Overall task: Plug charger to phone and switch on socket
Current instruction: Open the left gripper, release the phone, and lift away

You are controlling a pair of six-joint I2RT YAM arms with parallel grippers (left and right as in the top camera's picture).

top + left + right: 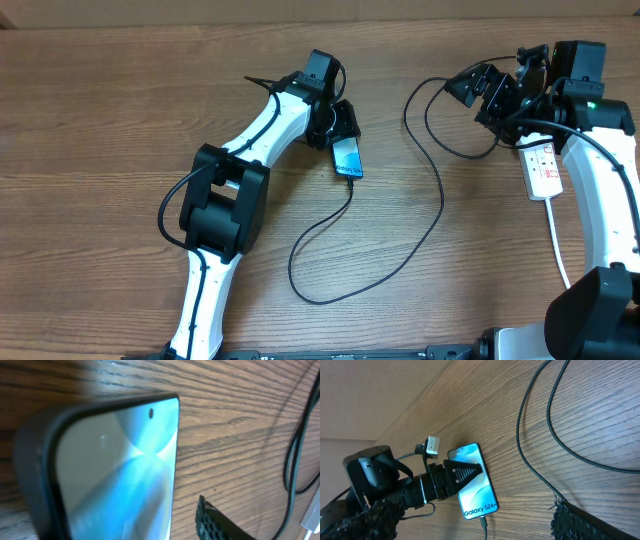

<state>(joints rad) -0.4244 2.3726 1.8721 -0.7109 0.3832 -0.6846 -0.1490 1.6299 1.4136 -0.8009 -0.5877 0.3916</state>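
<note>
Plugging looks done: the charger (441, 200) meets the phone's (347, 158) 6 o'clock end on the bench (120, 120). Left pincer (343, 135) is over the phone, grip unclear. Next, the wide-open right pincer (478, 92) must press the switch on the socket (543, 168), at its 5 o'clock.

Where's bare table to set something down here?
Free: wood left of the left arm; the patch between the cable loop and the socket. Crowded: around the phone at the left tool, and the corner by the right tool, with cable coils.
</note>
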